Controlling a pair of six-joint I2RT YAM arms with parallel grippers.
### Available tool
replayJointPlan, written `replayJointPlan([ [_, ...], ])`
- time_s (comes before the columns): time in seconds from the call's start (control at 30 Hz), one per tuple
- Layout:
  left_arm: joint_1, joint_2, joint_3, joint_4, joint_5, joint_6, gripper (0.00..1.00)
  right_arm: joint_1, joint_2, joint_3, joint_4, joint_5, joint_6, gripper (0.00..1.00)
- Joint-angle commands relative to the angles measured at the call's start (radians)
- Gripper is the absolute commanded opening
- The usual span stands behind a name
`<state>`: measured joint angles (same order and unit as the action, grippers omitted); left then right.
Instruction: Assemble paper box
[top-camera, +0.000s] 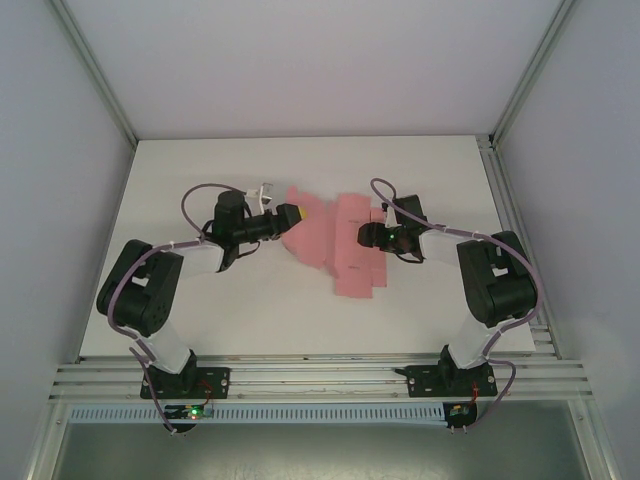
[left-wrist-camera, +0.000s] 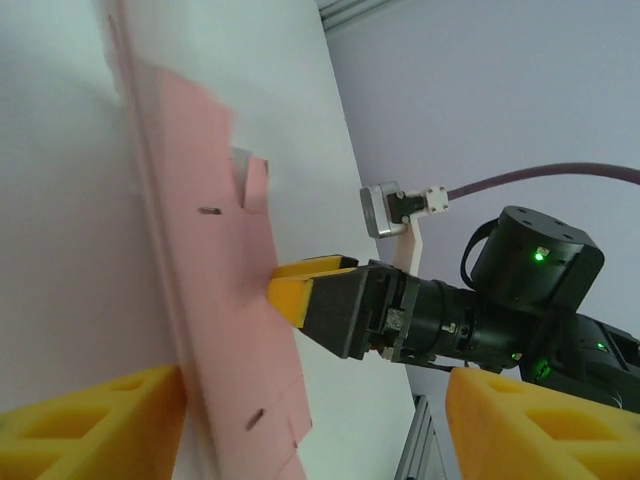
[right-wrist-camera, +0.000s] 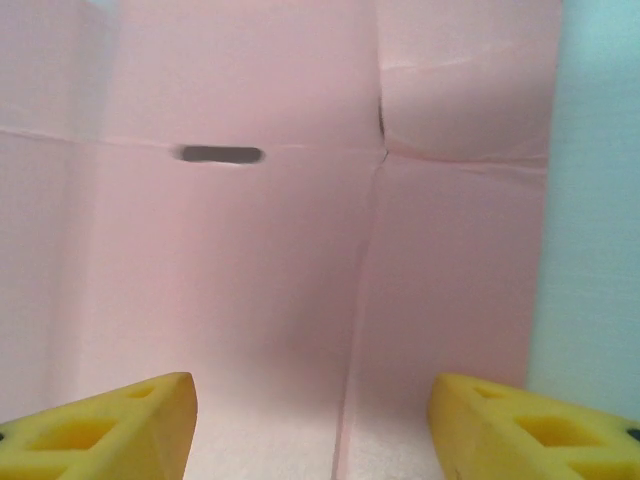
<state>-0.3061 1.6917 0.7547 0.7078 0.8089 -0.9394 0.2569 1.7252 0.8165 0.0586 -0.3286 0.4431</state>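
The paper box (top-camera: 340, 250) is a flat pink die-cut sheet lying mid-table, with fold lines and small dark slots. My left gripper (top-camera: 298, 213) is at the sheet's left edge. In the left wrist view its yellow fingers stand wide apart, and a pink panel of the paper box (left-wrist-camera: 215, 260) runs between them close to one finger (left-wrist-camera: 90, 420). My right gripper (top-camera: 362, 236) is over the right part of the sheet, and its yellow tip touches the card's face. In the right wrist view my right gripper (right-wrist-camera: 310, 400) is open just above the paper box (right-wrist-camera: 270, 250), astride a fold line.
The white table (top-camera: 200, 320) is walled at the back and on both sides. An aluminium rail (top-camera: 320, 375) runs along the near edge by the arm bases. White table surface (right-wrist-camera: 590, 200) shows right of the sheet's edge.
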Motion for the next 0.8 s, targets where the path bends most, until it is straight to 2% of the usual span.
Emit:
replayJointPlan([
  [0.0, -0.044, 0.025, 0.024, 0.189, 0.024, -0.052, 0.69, -0.008, 0.029, -0.065, -0.092, -0.034, 0.013, 0.68],
  [0.07, -0.056, 0.042, 0.039, 0.269, 0.036, -0.104, 0.69, -0.011, 0.024, -0.066, -0.09, -0.035, 0.013, 0.68],
  [0.1, -0.059, 0.036, 0.053, 0.242, 0.037, -0.097, 0.68, -0.014, 0.02, -0.066, -0.088, -0.036, 0.013, 0.68],
  [0.2, -0.078, -0.033, 0.095, -0.064, -0.052, 0.082, 0.68, -0.017, 0.017, -0.066, -0.081, -0.039, 0.017, 0.68],
  [0.27, -0.115, -0.084, 0.146, -0.381, -0.206, 0.252, 0.66, -0.016, 0.017, -0.065, -0.081, -0.042, 0.018, 0.68],
  [0.33, -0.155, -0.093, 0.184, -0.541, -0.319, 0.345, 0.66, -0.018, 0.018, -0.071, -0.07, -0.052, 0.017, 0.68],
  [0.47, -0.167, -0.024, 0.165, -0.405, -0.237, 0.265, 0.64, -0.018, 0.025, -0.072, -0.063, -0.056, 0.02, 0.69],
  [0.6, -0.167, 0.025, 0.197, -0.401, -0.221, 0.244, 0.53, -0.018, 0.033, -0.062, -0.083, -0.055, 0.016, 0.69],
  [0.77, -0.167, -0.017, 0.206, -0.459, -0.273, 0.296, 0.49, -0.018, 0.027, -0.056, -0.093, -0.044, 0.017, 0.69],
])
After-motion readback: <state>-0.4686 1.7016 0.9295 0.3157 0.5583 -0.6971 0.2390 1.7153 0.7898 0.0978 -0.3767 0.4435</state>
